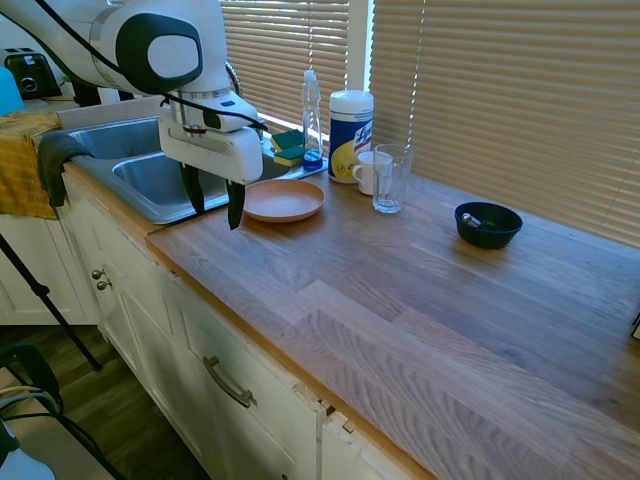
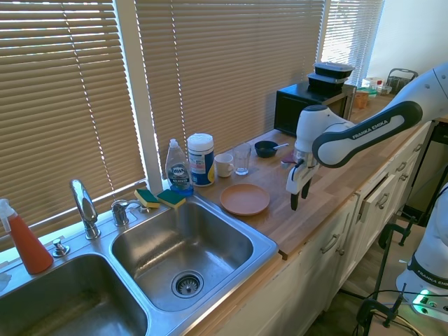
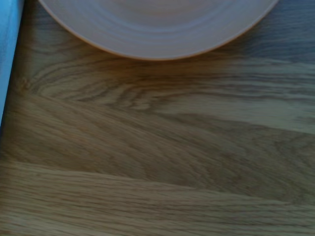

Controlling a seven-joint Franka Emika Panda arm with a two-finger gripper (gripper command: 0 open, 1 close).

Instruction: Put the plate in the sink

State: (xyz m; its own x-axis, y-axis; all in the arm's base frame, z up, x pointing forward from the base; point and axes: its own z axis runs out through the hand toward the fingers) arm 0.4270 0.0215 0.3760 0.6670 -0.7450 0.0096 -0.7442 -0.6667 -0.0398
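The salmon-orange plate (image 1: 284, 199) (image 2: 245, 199) lies flat on the wooden counter right beside the steel sink (image 1: 150, 180) (image 2: 182, 252). My gripper (image 1: 213, 205) (image 2: 299, 190) hangs a little above the counter, on the front-edge side of the plate, fingers pointing down and open with nothing between them. In the wrist view the plate's rim (image 3: 157, 29) fills one edge, with bare wood grain beyond it.
Behind the plate stand a dish-soap bottle (image 1: 312, 120), a wipes canister (image 1: 350, 135), a white mug (image 1: 371, 172) and a clear glass (image 1: 390, 178). A small dark bowl (image 1: 487, 224) sits further along. Sponges (image 2: 161, 198) lie at the sink's rim, by the faucet (image 2: 84, 206).
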